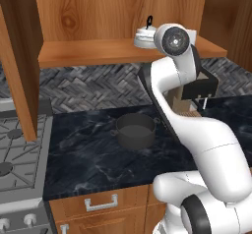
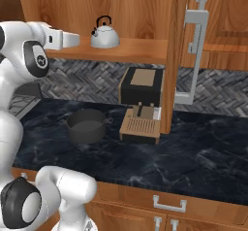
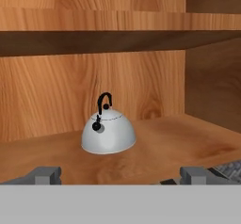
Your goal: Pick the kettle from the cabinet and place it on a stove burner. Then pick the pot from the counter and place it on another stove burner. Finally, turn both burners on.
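Kettle (image 3: 108, 134) upright on cabinet shelf (image 3: 155, 148), untouched. Gripper (image 3: 120, 173) in front of it, jaws wide, nothing held. Pot (image 2: 86, 125) on counter (image 2: 193, 147).

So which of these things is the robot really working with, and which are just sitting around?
For the job: kettle on the cabinet shelf, pot on the counter, stove burners, gripper.

Just sitting around: black and wood coffee machine, drawers.
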Robot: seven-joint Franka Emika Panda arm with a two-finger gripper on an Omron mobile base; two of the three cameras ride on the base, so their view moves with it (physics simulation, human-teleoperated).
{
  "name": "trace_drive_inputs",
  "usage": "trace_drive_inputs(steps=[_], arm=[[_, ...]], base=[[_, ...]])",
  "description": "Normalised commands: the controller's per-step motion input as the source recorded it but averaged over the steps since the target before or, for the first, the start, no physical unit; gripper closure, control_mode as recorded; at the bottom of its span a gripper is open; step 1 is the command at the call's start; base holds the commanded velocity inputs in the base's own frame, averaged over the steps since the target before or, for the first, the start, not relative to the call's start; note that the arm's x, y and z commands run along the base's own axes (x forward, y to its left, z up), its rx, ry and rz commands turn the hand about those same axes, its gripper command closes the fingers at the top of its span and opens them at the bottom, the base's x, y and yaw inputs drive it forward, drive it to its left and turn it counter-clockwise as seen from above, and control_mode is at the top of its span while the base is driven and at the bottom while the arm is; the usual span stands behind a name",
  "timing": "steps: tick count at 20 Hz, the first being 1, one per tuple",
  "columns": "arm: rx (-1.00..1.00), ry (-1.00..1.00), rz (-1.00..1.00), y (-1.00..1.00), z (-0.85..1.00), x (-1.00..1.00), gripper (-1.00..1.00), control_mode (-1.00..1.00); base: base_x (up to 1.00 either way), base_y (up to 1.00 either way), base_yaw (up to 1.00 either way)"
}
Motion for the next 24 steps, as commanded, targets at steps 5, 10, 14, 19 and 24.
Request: trace_drive_inputs(steps=[5,10,14,19,24], arm=[[0.00,0.00,0.00,0.00,0.00,0.13,-1.00,-1.00],[0.00,0.00,0.00,0.00,0.00,0.08,-1.00,-1.00],[0.00,0.00,0.00,0.00,0.00,0.15,-1.00,-1.00],[0.00,0.00,0.00,0.00,0.00,0.22,-1.00,-1.00],[0.00,0.00,0.00,0.00,0.00,0.23,-1.00,-1.00]], base=[[0.00,0.00,0.00],[0.00,0.00,0.00],[0.00,0.00,0.00],[0.00,0.00,0.00],[0.00,0.00,0.00]])
